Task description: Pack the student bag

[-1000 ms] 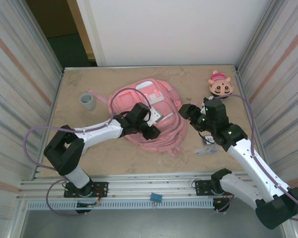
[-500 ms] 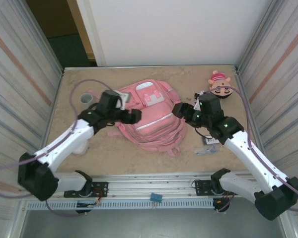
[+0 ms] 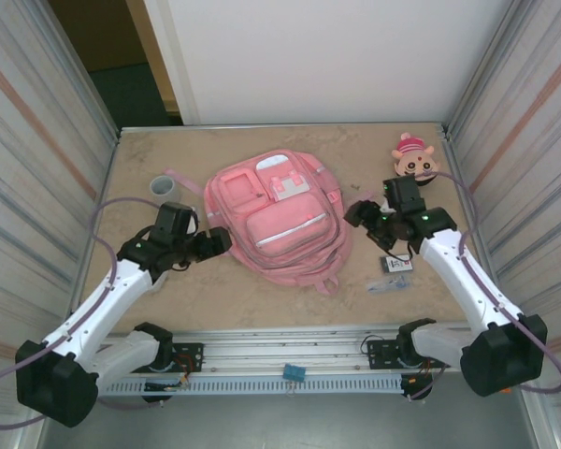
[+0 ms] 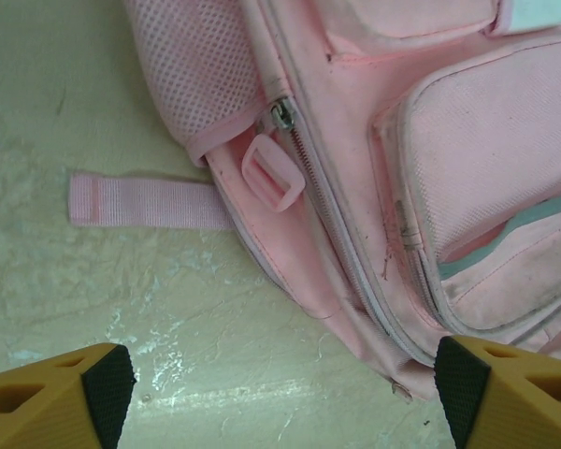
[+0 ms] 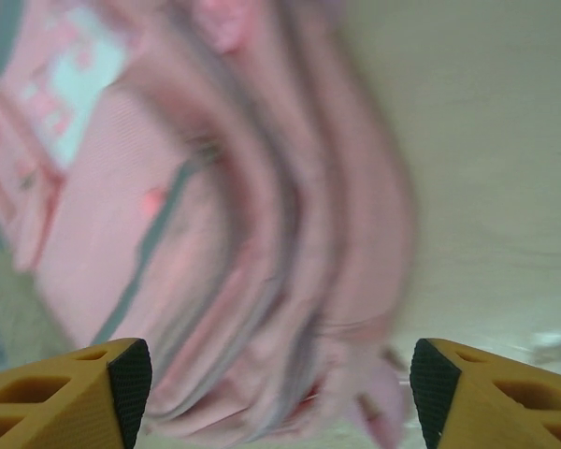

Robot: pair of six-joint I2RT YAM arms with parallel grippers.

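You have a pink student bag (image 3: pixel 279 201) with a pale stripe (image 3: pixel 288 230) (dotted mesh (image 4: pixel 201 65) at its side), a grey cup (image 3: pixel 164 190), a pink-and-tan plush (image 3: pixel 414 162), a mottled beige table (image 3: pixel 168 290).

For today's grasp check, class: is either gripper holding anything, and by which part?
Nothing is held: left gripper and right gripper both stand open, either side of the student bag.

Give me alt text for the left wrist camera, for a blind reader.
Close-up of the side of the pink student bag on a pale table: zipper pull, plastic buckle, mesh pocket, and a loose strap lying flat at left. The left gripper hangs open above, its yellow fingers at the bottom corners, holding nothing.
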